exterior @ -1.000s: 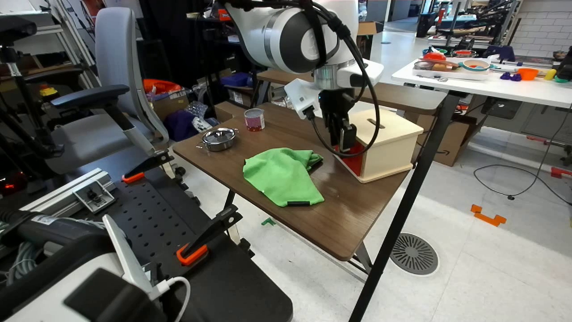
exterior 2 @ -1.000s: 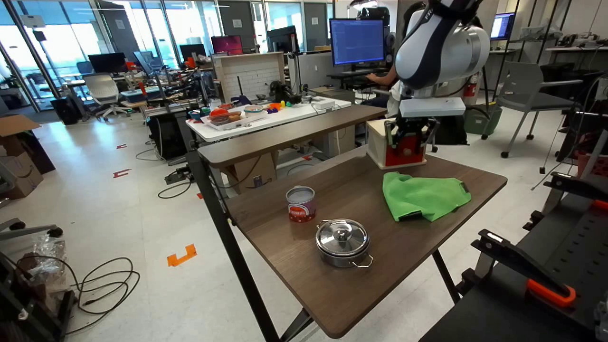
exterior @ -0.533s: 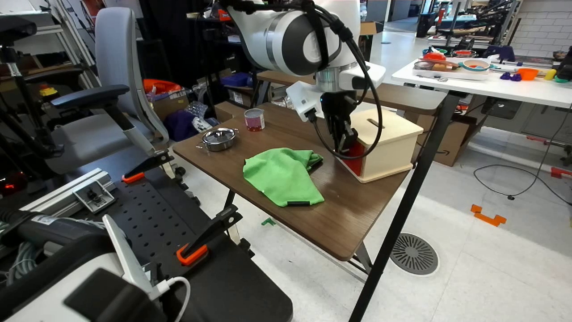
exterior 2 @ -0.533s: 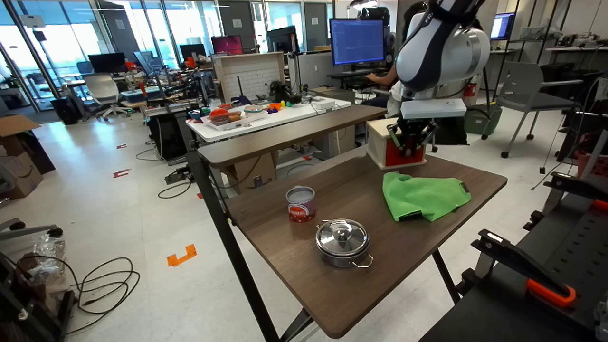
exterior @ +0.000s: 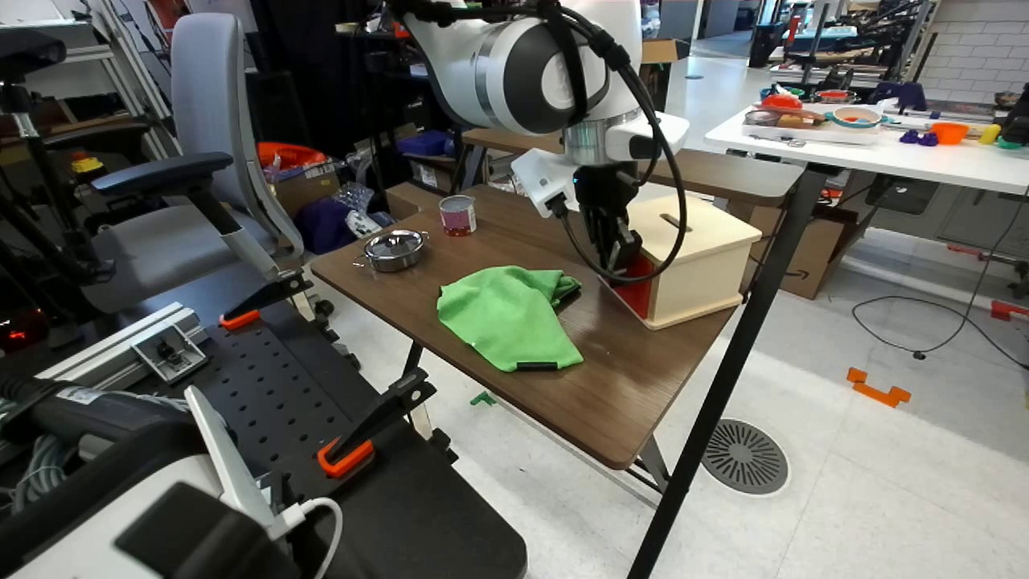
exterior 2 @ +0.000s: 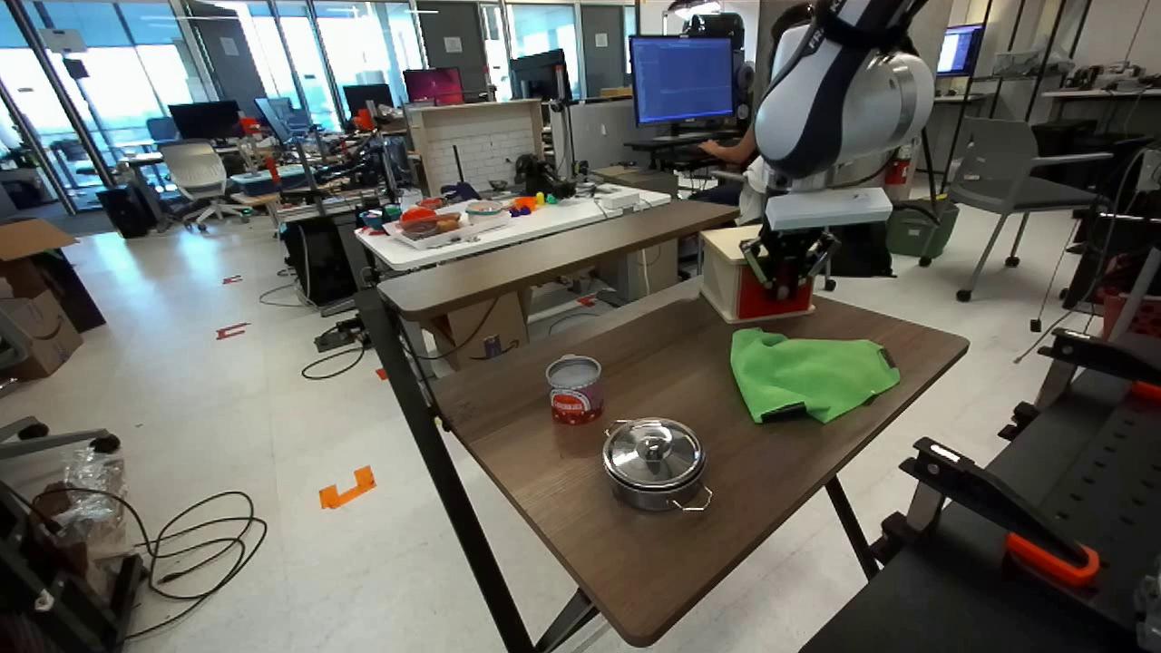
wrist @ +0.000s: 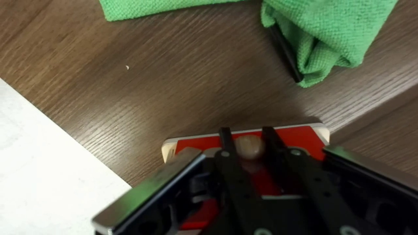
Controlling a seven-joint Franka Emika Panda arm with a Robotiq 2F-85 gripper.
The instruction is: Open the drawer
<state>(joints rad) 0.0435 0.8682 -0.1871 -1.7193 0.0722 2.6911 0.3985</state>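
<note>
The drawer has a red front (exterior: pixel 635 299), also visible in an exterior view (exterior 2: pixel 751 301) and in the wrist view (wrist: pixel 296 137). It sits in a light tan wooden box (exterior: pixel 703 277) with a slot in its top; the box also shows in an exterior view (exterior 2: pixel 719 279). A round wooden knob (wrist: pixel 249 147) stands out from the red front. My gripper (wrist: pixel 247 138) has a finger against each side of the knob and is shut on it. The gripper, in both exterior views (exterior: pixel 621 261) (exterior 2: pixel 782 288), hides part of the front. The front is flush with the box.
A crumpled green cloth (exterior: pixel 514 314) lies on the brown table (exterior: pixel 627 402) in front of the drawer. A lidded metal pot (exterior 2: pixel 653 458) and a can (exterior 2: pixel 574 390) stand farther along the table. A black cable (exterior: pixel 679 201) loops beside the gripper.
A second ago the gripper's fingers were spread at the drawer front; they have closed since. The arm has shifted very slightly away from the box in the last half second.
</note>
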